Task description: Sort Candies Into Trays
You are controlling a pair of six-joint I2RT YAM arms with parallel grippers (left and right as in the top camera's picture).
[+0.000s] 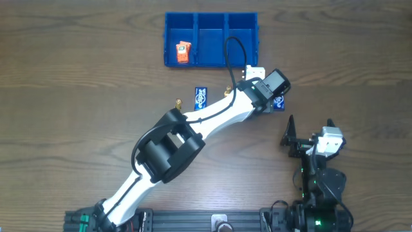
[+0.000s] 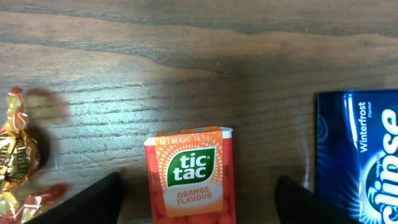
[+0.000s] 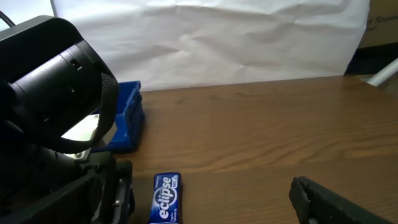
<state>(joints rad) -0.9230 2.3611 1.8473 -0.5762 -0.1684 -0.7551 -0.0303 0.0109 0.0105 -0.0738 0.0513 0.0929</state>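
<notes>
**Left jaws spread over orange box, grasp not yet made**

Left gripper (image 2: 199,180): jaws wide apart, nothing held, a finger on either side of the orange box (image 2: 189,177). The box lies flat on the table (image 2: 186,62), toward the far edge, between a gold candy (image 2: 17,155) and a blue pack (image 2: 360,149).

Advice: descend straight, close on the long sides, and stay clear of both neighbours.

Tray (image 1: 206,64) sits at the far edge. A second box (image 1: 184,53) in its left compartment makes that the likely home.

Right gripper (image 3: 211,186): spread, empty, near edge.
</notes>
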